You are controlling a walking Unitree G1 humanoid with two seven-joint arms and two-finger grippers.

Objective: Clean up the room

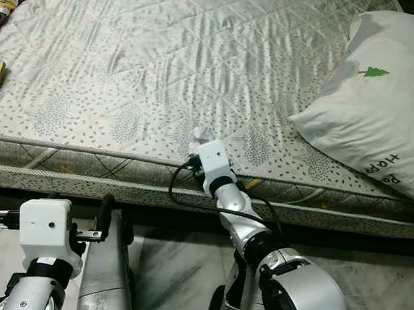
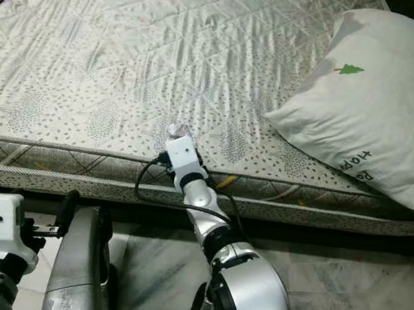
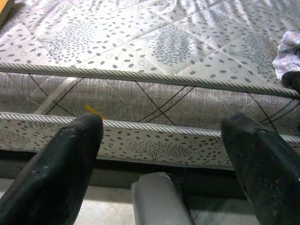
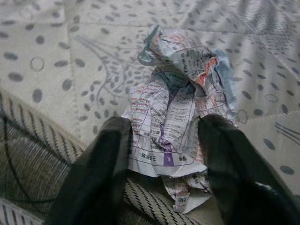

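Mattress (image 1: 164, 64) edge, crumpled paper (image 4: 176, 112) upright between right gripper (image 4: 164, 154) fingers

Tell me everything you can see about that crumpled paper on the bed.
The crumpled paper is a scrunched ball of thin printed sheet, white with small black text and touches of red, blue and purple. It lies on the patterned mattress right at its near edge. The right gripper has its two black fingers either side of the paper's lower part, close against it.
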